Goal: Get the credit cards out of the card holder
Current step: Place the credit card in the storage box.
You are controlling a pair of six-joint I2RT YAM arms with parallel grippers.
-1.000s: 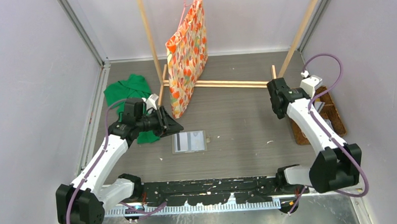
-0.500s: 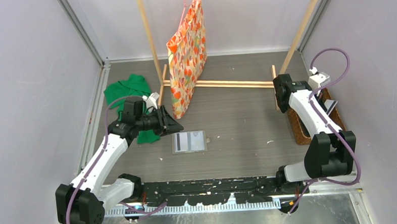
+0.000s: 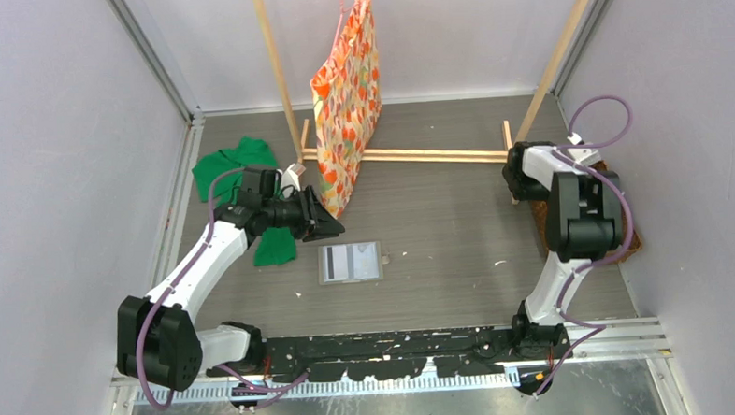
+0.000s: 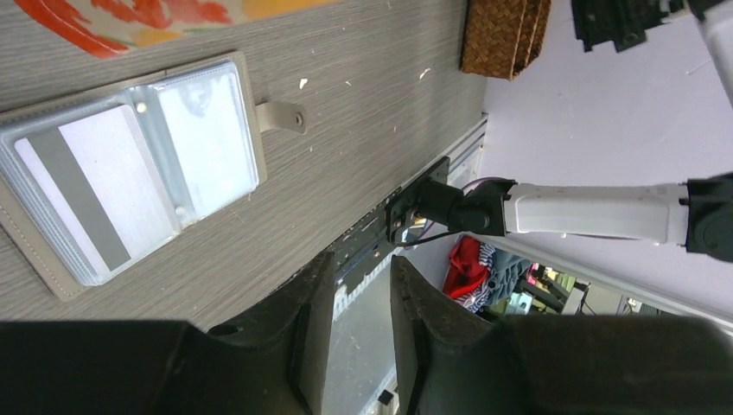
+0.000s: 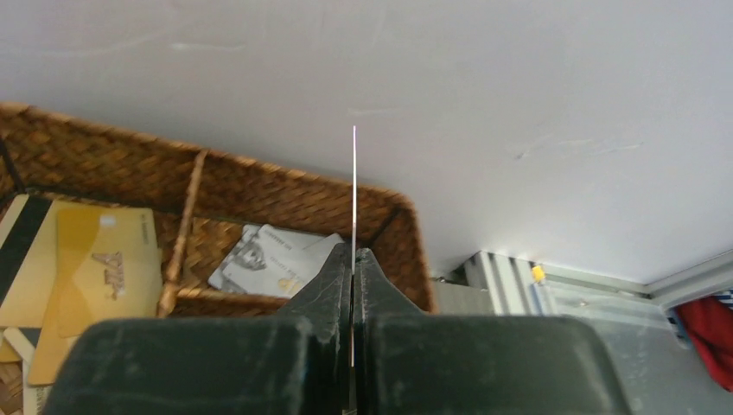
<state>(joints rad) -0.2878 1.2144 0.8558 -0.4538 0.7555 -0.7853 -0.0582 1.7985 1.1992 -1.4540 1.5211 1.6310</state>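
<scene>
The grey card holder [image 3: 350,262] lies open and flat on the table, with a striped card [image 4: 78,194] showing in its left clear pocket [image 4: 130,173]. My left gripper [image 4: 359,277] hovers just left of and above it [image 3: 330,230], open and empty. My right gripper [image 5: 353,251] is shut on a thin card [image 5: 353,186], seen edge-on and held upright over the brown wicker basket [image 5: 259,186]. A gold card [image 5: 108,259] and a grey card [image 5: 268,264] lie in the basket. In the top view my right arm hides that gripper.
The basket [image 3: 541,226] stands by the right wall. An orange patterned bag [image 3: 345,106] hangs from a wooden frame [image 3: 427,154] at the back. A green cloth [image 3: 236,166] lies at the back left, under my left arm.
My right arm has swung back, folding over the basket with the card. My left gripper has shifted slightly right and back. The card holder has not moved.
</scene>
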